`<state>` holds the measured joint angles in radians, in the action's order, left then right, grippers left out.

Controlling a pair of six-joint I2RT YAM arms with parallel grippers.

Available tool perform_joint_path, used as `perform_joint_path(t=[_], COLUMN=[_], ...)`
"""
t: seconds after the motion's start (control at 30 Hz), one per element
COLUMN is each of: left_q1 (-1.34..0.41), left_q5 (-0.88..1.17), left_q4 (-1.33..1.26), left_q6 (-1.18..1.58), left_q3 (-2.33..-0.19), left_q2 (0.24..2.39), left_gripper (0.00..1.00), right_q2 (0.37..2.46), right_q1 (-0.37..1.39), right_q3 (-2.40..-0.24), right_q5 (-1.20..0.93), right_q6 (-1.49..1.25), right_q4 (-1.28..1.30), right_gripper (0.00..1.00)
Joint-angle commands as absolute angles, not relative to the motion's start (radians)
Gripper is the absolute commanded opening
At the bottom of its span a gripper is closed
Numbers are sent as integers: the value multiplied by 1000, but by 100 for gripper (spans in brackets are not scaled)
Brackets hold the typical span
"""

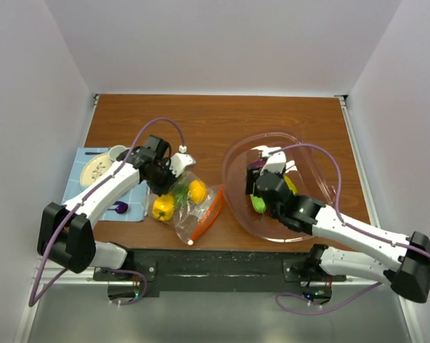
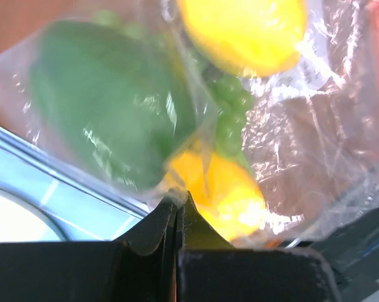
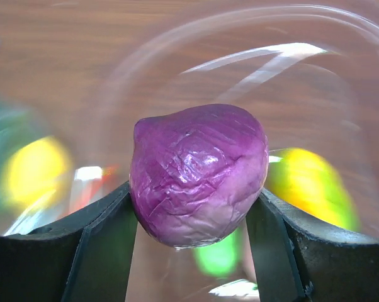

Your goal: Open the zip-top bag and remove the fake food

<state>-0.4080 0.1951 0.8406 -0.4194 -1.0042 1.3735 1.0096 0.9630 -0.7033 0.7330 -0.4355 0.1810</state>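
The zip-top bag [image 1: 190, 209] lies crinkled on the wooden table with yellow and green fake food inside. My left gripper [image 1: 173, 171] is shut on a fold of the bag's plastic [image 2: 303, 145]. Its tips [image 2: 178, 200] are pressed together just below a green pepper [image 2: 107, 107] and a yellow piece [image 2: 230, 195]. My right gripper [image 3: 194, 192] is shut on a glossy purple piece of fake food [image 3: 199, 173], one finger on each side. It holds the piece [image 1: 256, 164] over the clear tub [image 1: 272, 134].
A green piece [image 1: 258, 204] and a yellow-green piece [image 1: 291, 184] lie in the tub. At the left, a blue mat [image 1: 79, 161] carries a plate [image 1: 97, 169] and a white cup [image 1: 117, 152]. A purple spoon [image 1: 118, 209] lies at its near edge.
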Motion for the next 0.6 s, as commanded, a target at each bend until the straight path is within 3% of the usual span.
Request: perform_joint_path(t=[0.0,0.07,0.1,0.17,0.23,0.47,0.53,0.57], left_q1=[-416,-416,-416,-416,-416,-416,-416,-416], left_q5=[301,327,331,324,311,281,250,238], left_q4=[926,949,953,956,956,956,943,937], left_q6=[-377,-374,-374,-376,-379,-377,-379,-379], left_q3=[-1159,-1172,-1167,-1149,-1121,-1117,-1097,-1088], left_q2=[1313,1301,1287,1279,1269,1215,1210,1212], left_gripper=[0,0,0,0,0,0,0,0], right_q2=[1136,1213,1233,1279,1296,1201,1177,1174], right_q1=[868,850,848,847,848,954,1046,1140], right_q3=[-833,-882,-891,-923,-945,-1000,-1014,-1028], right_q5=[830,821,819,825,830,896,939,936], right_q6=[-577,-610,-621,-653,-672,-565,-523,-514], right_q4=[435,492,505,538,555,513,497,479], right_gripper=[19,38,69,94,99,99,95,87])
